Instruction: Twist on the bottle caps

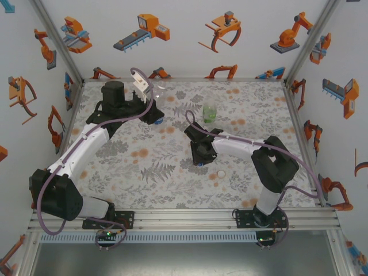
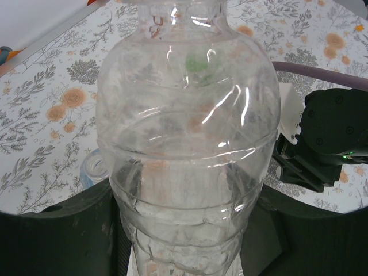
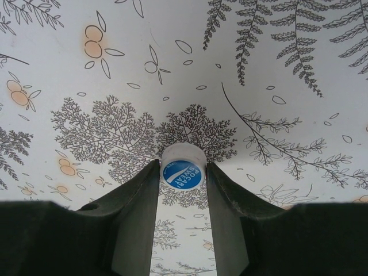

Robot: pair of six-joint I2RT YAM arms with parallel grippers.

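Note:
My left gripper [image 1: 150, 104] is shut on the plain clear bottle [image 2: 190, 144], its dark fingers [image 2: 75, 230] pressed on both sides of the bottle's lower body. The bottle's mouth [image 1: 158, 92] is open, with no cap on it. A green-tinted bottle [image 1: 210, 112] stands upright at the back centre. My right gripper [image 3: 183, 167] points down at the mat, part open around a white bottle cap with a blue printed top [image 3: 183, 174]. The cap rests on the surface between the fingertips [image 1: 199, 164]. Another white cap [image 1: 221, 174] lies loose just right of it.
A bluish clear thing [image 2: 92, 169], perhaps the blue-label bottle, sits low beside my left gripper [image 1: 156, 120]. The right arm's black wrist [image 2: 333, 132] is near the clear bottle. White walls with robot stickers close in the patterned mat [image 1: 144, 172] on three sides.

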